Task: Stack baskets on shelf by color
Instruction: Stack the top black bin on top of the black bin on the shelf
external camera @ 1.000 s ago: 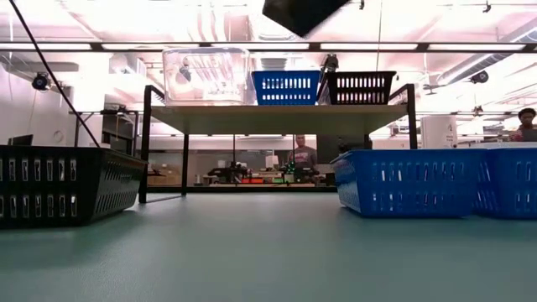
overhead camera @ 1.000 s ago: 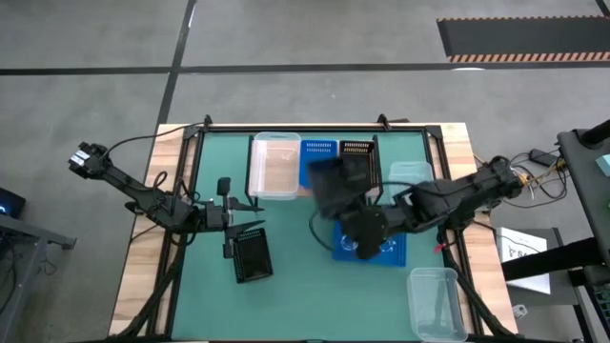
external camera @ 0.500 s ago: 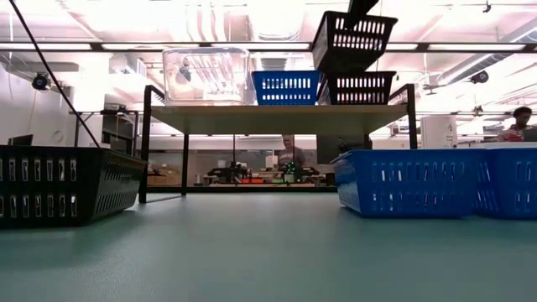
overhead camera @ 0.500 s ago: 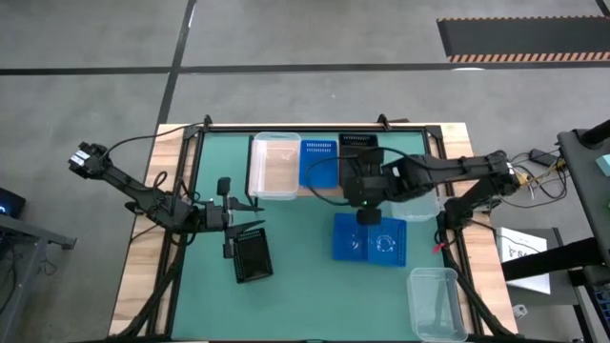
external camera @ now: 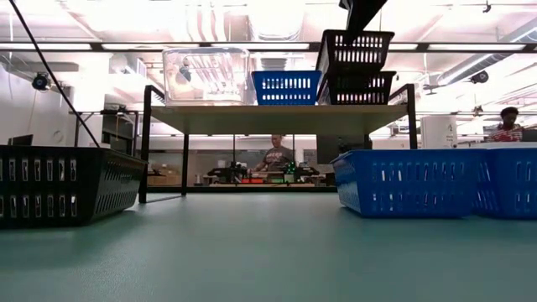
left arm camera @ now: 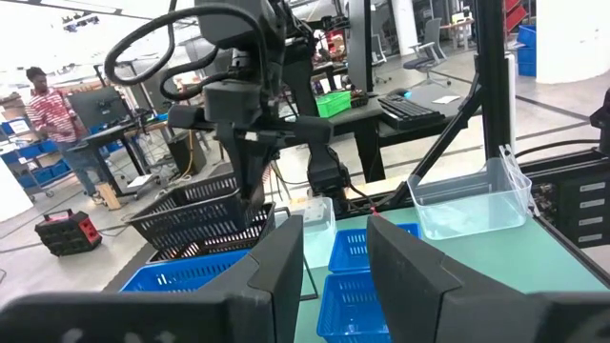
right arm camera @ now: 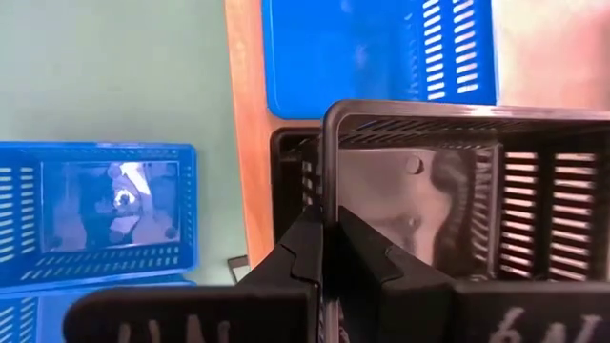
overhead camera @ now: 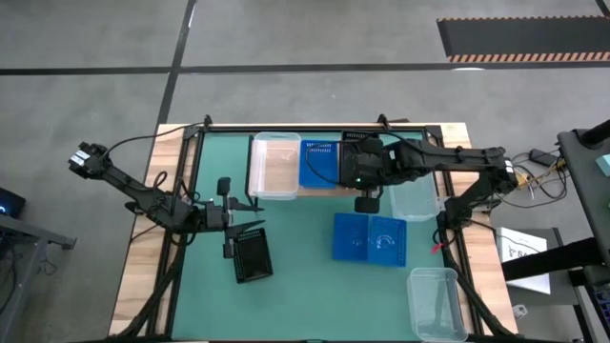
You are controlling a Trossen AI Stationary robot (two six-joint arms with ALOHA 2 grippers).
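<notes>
My right gripper [right arm camera: 334, 252] is over the shelf [external camera: 277, 107], shut on a black mesh basket [external camera: 352, 52]. That basket hangs level right above a second black basket [external camera: 357, 87] standing on the shelf's right end. A blue perforated basket [external camera: 286, 87] and a clear tub [external camera: 205, 75] stand beside it on the board. My left gripper [left arm camera: 335, 276] is open and waits over the table's left side, beside another black basket [overhead camera: 253, 255] that rests on the green top. My right gripper holds the black basket by one short end wall [right arm camera: 327, 205], close under its rim. One finger [right arm camera: 372, 262] is inside the basket and the other outside. The fingers come from above, pointing down. The basket hangs level; whether its bottom touches the lower basket, I cannot tell.
Two blue baskets [overhead camera: 370, 238] lie side by side on the table in front of the shelf. One clear tub [overhead camera: 412, 191] sits right of the shelf and another [overhead camera: 437, 303] at the near right corner. People stand in the room beyond the table.
My right gripper has carried the black basket from over the table's middle toward the far edge and over the shelf. The basket was tipped and is now level. It has come down close onto the black basket on the shelf.
</notes>
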